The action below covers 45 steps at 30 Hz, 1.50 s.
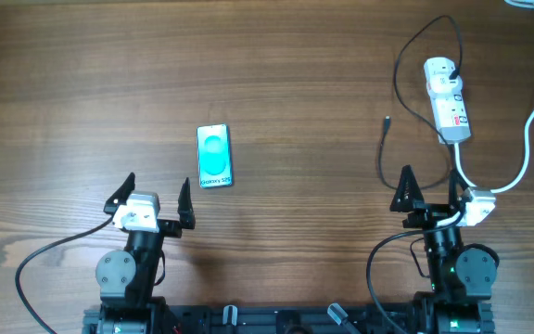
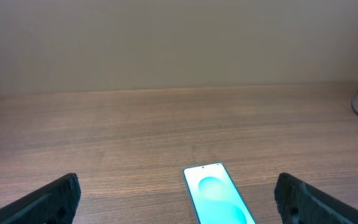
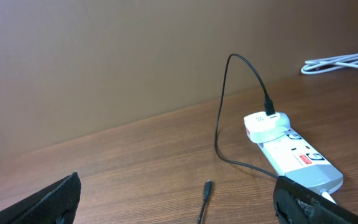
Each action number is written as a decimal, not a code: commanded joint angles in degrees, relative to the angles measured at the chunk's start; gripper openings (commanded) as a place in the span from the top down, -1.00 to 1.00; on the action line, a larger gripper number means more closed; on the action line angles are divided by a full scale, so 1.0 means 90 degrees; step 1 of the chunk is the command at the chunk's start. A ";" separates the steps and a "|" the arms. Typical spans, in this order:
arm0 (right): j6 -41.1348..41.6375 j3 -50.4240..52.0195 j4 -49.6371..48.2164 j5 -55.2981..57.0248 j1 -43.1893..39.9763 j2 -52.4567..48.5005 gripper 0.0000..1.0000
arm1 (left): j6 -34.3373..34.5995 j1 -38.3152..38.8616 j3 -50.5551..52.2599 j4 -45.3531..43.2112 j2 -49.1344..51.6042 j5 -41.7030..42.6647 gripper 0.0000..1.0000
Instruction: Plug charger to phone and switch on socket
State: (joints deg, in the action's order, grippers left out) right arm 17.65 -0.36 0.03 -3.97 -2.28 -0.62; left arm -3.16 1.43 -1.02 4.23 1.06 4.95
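The phone (image 1: 214,156) lies flat on the wooden table with its cyan screen up; it also shows in the left wrist view (image 2: 219,194) between my left fingers. My left gripper (image 1: 156,197) is open and empty, just near of the phone. The white socket strip (image 1: 447,100) lies at the far right with a white adapter plugged in its far end; it also shows in the right wrist view (image 3: 294,153). The thin black charger cable loops from it, and its small plug (image 1: 387,121) lies loose on the table (image 3: 207,188). My right gripper (image 1: 430,192) is open and empty, near of the plug.
A thicker white lead (image 1: 532,121) runs from the socket's near end out to the far right corner. Its coils show in the right wrist view (image 3: 344,62). Both arm bases stand at the table's near edge.
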 commanded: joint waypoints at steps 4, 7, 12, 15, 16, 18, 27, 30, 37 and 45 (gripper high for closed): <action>-0.0104 0.0012 -0.0044 0.0104 -0.0017 0.0049 -0.99 | 0.0690 -0.0036 0.0078 -0.0017 -0.0058 -0.0182 -1.00; -0.0107 0.0012 -0.0044 0.0104 -0.0017 0.0049 -1.00 | 0.0690 -0.0036 0.0078 -0.0017 -0.0058 -0.0180 -1.00; -0.0107 0.0012 -0.0044 0.0104 -0.0017 0.0049 -0.99 | 0.0872 -0.0036 0.0078 -0.0017 -0.0058 -0.0158 -1.00; -0.0104 0.0012 -0.0044 0.0104 -0.0017 0.0049 -0.99 | 0.0933 -0.0036 0.0078 -0.0017 -0.0058 -0.0158 -1.00; -0.0107 0.0012 -0.0044 0.0104 -0.0017 0.0049 -0.99 | 0.0976 -0.0036 0.0078 -0.0017 -0.0058 -0.0153 -1.00; -0.0107 0.0012 -0.0044 0.0104 -0.0017 0.0049 -0.99 | 0.1124 -0.0036 0.0078 -0.0019 -0.0058 -0.0153 -1.00; -0.0107 0.0012 -0.0044 0.0104 -0.0017 0.0049 -0.99 | 0.1739 -0.0032 -0.0321 0.0721 -0.0058 -0.0027 -1.00; -0.0107 0.0012 -0.0044 0.0104 -0.0017 0.0049 -1.00 | 0.1736 -0.0032 -0.0731 0.1411 -0.0058 -0.0032 -1.00; -0.0107 0.0012 -0.0044 0.0104 -0.0017 0.0049 -0.99 | 0.1736 -0.0032 -0.1117 0.1814 -0.0058 -0.0010 -1.00; -0.0107 0.0012 -0.0041 0.0104 -0.0017 0.0049 -0.99 | 0.1945 -0.0032 -0.1144 0.1498 -0.0056 0.0369 -1.00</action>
State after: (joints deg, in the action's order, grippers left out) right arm 17.65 -0.36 0.01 -3.97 -2.28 -0.64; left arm 11.90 1.41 -9.98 19.27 1.06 5.19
